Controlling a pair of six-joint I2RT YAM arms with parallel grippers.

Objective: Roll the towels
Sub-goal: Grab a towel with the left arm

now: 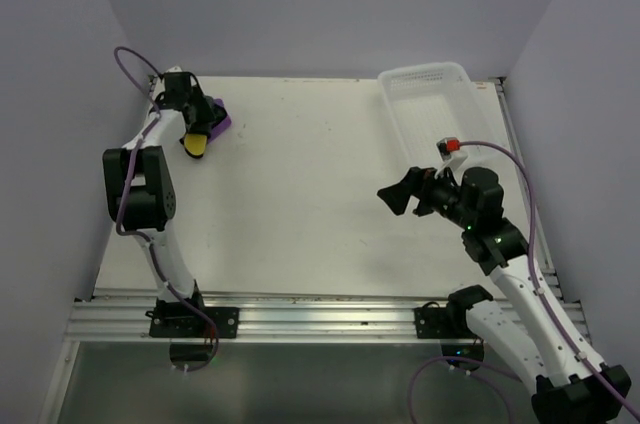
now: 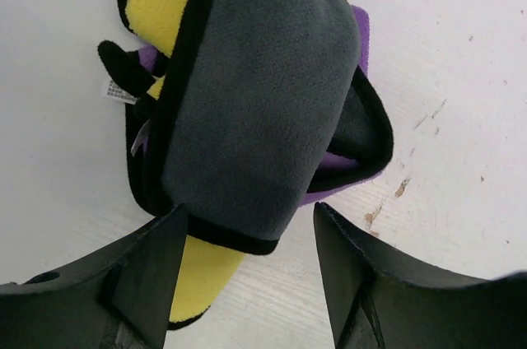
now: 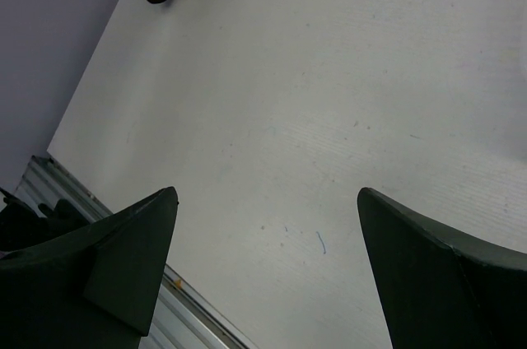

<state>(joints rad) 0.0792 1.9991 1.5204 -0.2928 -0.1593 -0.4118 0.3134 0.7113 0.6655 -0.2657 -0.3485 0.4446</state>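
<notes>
The towels lie bunched together at the table's far left. In the top view the yellow towel [image 1: 196, 144] pokes out toward me from under the purple towel [image 1: 222, 124], with my left gripper [image 1: 200, 122] over both. In the left wrist view a grey, black-edged fold [image 2: 255, 102] covers the yellow towel [image 2: 160, 3] and the purple towel [image 2: 329, 193]. My left gripper [image 2: 249, 209] stands open astride the fold's near edge; the left finger touches it, the right finger is apart. My right gripper [image 1: 400, 194] hangs open over bare table [image 3: 265, 193], holding nothing.
A white perforated basket [image 1: 430, 104] stands at the back right, just beyond my right arm. An aluminium rail [image 1: 300, 316] runs along the near table edge. Grey walls close in the left, back and right sides.
</notes>
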